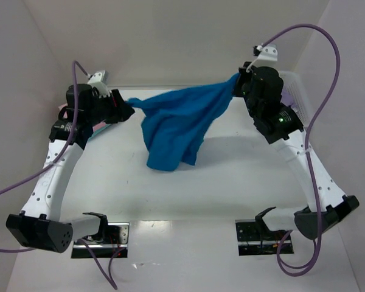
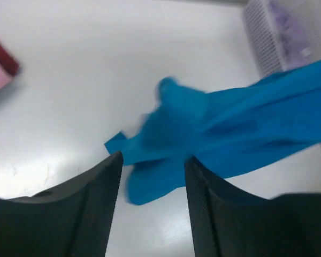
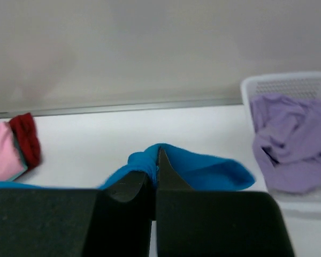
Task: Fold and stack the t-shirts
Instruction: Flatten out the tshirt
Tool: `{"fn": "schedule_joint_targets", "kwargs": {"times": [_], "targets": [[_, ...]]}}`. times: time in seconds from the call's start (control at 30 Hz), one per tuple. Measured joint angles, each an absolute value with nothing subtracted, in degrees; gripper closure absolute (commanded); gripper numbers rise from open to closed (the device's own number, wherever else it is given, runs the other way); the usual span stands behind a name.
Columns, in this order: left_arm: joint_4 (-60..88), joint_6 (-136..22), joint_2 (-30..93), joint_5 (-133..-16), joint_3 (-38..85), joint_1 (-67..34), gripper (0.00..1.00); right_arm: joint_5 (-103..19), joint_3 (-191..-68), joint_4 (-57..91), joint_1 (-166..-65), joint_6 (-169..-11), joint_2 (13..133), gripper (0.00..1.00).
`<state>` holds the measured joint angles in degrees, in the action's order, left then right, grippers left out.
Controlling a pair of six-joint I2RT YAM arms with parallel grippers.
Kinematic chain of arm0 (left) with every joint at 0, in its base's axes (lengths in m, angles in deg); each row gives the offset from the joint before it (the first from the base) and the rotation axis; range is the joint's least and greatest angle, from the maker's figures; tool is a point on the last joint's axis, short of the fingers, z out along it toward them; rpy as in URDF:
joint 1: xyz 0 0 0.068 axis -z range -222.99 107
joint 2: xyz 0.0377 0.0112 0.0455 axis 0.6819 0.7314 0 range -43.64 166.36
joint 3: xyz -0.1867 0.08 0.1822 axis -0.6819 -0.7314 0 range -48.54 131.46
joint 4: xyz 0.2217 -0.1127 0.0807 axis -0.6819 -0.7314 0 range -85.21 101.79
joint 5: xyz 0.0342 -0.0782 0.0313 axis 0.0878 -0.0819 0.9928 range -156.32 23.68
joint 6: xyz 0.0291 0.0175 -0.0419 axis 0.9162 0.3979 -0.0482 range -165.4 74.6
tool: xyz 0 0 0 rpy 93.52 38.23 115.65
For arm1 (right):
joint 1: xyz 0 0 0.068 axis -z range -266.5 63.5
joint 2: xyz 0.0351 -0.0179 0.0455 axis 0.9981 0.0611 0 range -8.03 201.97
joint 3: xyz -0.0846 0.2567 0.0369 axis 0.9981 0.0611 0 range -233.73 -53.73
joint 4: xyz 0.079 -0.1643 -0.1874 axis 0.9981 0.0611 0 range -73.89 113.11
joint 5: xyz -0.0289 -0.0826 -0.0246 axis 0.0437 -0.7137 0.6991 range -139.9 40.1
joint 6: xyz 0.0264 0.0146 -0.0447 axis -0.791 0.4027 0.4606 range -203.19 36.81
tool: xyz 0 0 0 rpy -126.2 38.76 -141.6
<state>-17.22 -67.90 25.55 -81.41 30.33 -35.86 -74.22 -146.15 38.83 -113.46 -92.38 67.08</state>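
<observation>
Closest to the lens on the right wrist: right gripper point(image 3: 156, 160), jaws pinched flat on a bunched corner of the blue t-shirt point(image 1: 176, 121). Hangs in the air above mid-table, strung between the two arms, long axis running left to right across the table. Sags in a loose fold towards the near side, lowest tip just over the surface or touching it, hard to say which. Reaches the left gripper point(image 2: 153, 159) with its left-hand corner; jaws there parted, cloth blurred in and beyond the gap, no sign of a pinch. Looks like a one-armed hold by the right alone, so laying flat likely calls for lowering from that side. Farther out: pink t-shirt point(image 3: 2, 152) and red t-shirt point(image 3: 27, 139) side by side at far left, lavender t-shirt point(image 3: 289, 144) crumpled in the white basket point(image 3: 289, 80) at far right. Beneath all, white table point(image 1: 243, 176); pale walls point(image 1: 170, 42) close around.
</observation>
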Motion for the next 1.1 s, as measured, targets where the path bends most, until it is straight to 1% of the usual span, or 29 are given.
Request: {"fn": "schedule_joint_targets", "kwargs": {"times": [0.07, 0.1, 0.2, 0.23, 0.33, 0.4, 0.43, 0.53, 0.57, 0.63, 0.73, 0.77, 0.83, 0.93, 1.03, 1.1], "targets": [[-17.92, -67.49, 25.74, -80.66, 26.40, -36.62, 0.14, -74.83, -143.39, 39.83, -112.25, -93.05, 64.41, 1.00], [-18.14, -66.63, 25.79, -80.60, 25.46, -36.75, 0.12, -74.92, -141.89, 40.07, -111.82, -93.56, 62.69, 1.00], [-17.09, -64.97, 25.90, -82.04, 20.74, -36.86, 0.11, -74.96, -139.44, 41.98, -111.58, -94.61, 57.81, 1.00], [-16.70, -64.40, 26.31, -83.70, 19.47, -36.84, 0.11, -74.90, -139.42, 42.11, -111.58, -94.69, 57.36, 1.00], [-11.34, -62.04, 28.54, -91.42, 16.35, -36.36, 0.06, -74.07, -137.97, 41.93, -111.58, -95.11, 55.67, 1.00], [-8.37, -60.21, 30.22, -93.84, 14.90, -34.46, 0.06, -73.37, -136.09, 42.06, -111.58, -95.65, 55.26, 1.00], [-6.89, -58.02, 32.69, -95.75, 14.95, -30.96, 0.06, -72.89, -134.59, 42.22, -111.58, -96.24, 55.21, 1.00], [-3.83, -55.27, 37.61, -100.64, 15.16, -25.76, 0.06, -71.27, -129.89, 42.74, -111.58, -97.88, 54.93, 1.00], [-2.67, -53.96, 42.24, -105.01, 16.52, -23.88, 0.06, -70.55, -128.60, 43.11, -111.58, -98.41, 54.95, 1.00], [-1.71, -52.43, 47.45, -107.83, 18.53, -22.77, 0.04, -67.79, -126.39, 44.51, -111.58, -99.37, 54.93, 1.00], [-1.68, -50.31, 52.91, -108.69, 22.71, -21.65, 0.04, -63.38, -126.17, 44.93, -111.58, -100.20, 54.93, 1.00], [-1.66, -49.83, 54.42, -108.69, 24.32, -21.13, 0.03, -62.46, -126.17, 44.84, -111.58, -100.33, 54.93, 1.00], [-0.98, -48.71, 56.74, -108.38, 27.40, -20.08, 0.00, -57.04, -126.52, 43.92, -111.58, -100.79, 55.76, 1.00], [-0.13, -48.58, 56.54, -106.13, 28.08, -19.53, 0.00, -49.61, -130.08, 42.98, -111.77, -101.21, 60.20, 1.00], [2.19, -49.74, 54.55, -102.41, 26.81, -21.17, 0.00, -41.50, -139.35, 42.04, -112.78, -101.34, 68.15, 1.00], [3.10, -50.46, 51.38, -100.71, 24.61, -23.66, 0.00, -38.48, -147.18, 42.81, -115.10, -101.32, 72.41, 1.00]]}}
